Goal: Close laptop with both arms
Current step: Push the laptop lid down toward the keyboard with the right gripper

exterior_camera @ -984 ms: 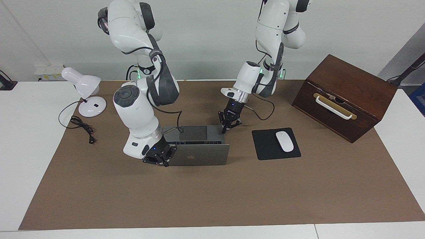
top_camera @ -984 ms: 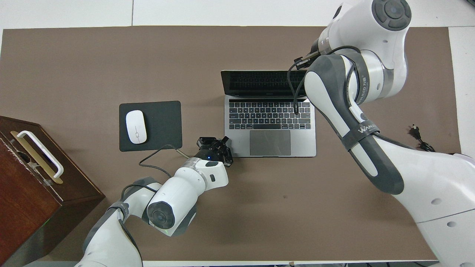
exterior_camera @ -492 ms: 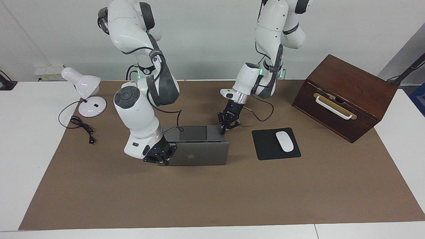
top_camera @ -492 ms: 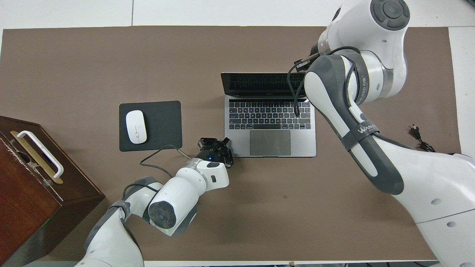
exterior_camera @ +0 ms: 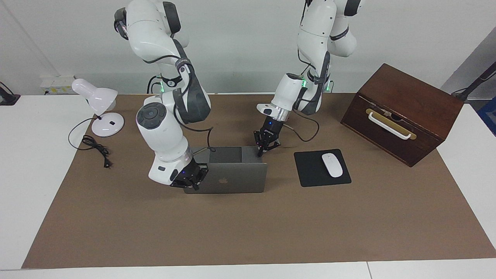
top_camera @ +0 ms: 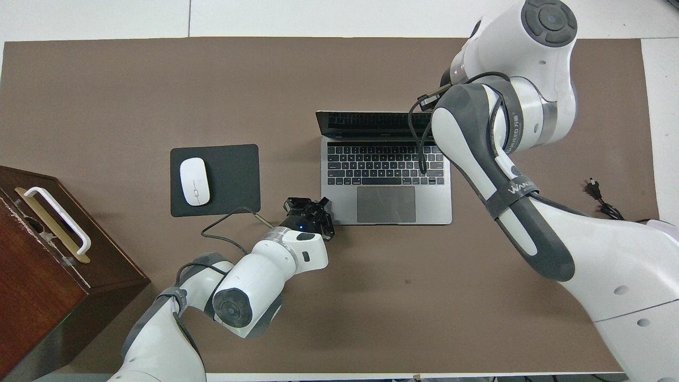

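Note:
The silver-grey laptop (exterior_camera: 236,179) stands open in the middle of the brown mat, its lid standing up behind the black keys (top_camera: 384,164). My right gripper (exterior_camera: 191,181) is shut and rests against the lid's outer face, at the edge toward the right arm's end. In the overhead view that gripper is hidden under its own forearm. My left gripper (exterior_camera: 260,152) is shut, its tips down on the base's corner nearest the robots, toward the left arm's end. The overhead view shows the same gripper (top_camera: 323,205) at that corner, beside the trackpad (top_camera: 385,204).
A black mouse pad (exterior_camera: 310,170) with a white mouse (exterior_camera: 332,165) lies beside the laptop toward the left arm's end. A brown wooden box (exterior_camera: 403,112) with a white handle stands past it. A white desk lamp (exterior_camera: 99,101) and its cord (exterior_camera: 95,147) sit at the right arm's end.
The right gripper has pushed the lid toward the robots, so the screen stands more upright behind the keys. The left gripper has stayed on the base corner.

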Motion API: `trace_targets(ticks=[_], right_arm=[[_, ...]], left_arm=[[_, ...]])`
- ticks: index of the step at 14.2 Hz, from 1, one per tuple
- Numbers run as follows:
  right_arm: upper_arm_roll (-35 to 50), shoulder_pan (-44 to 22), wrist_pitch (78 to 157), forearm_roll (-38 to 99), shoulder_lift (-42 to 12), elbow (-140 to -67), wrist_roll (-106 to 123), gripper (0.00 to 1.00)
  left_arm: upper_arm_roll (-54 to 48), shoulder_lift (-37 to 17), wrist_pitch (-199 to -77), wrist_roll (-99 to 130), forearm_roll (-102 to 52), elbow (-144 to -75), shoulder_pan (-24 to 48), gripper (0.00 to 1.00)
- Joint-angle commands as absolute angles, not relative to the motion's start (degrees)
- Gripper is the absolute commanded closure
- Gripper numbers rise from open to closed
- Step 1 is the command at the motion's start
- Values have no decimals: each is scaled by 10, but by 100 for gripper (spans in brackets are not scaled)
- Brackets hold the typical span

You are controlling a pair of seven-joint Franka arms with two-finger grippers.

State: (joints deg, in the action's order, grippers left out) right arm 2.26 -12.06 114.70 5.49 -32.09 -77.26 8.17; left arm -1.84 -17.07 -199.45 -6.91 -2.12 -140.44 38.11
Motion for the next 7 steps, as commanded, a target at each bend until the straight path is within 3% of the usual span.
trace_targets(ticks=[1, 7], right_arm=[[28, -116, 1141, 67, -289, -819, 79, 100], [28, -116, 1148, 67, -258, -889, 79, 100]], left_arm=[[-16, -188, -2007, -73, -10, -1397, 387, 100], [-15, -188, -2007, -74, -10, -1404, 395, 100]])
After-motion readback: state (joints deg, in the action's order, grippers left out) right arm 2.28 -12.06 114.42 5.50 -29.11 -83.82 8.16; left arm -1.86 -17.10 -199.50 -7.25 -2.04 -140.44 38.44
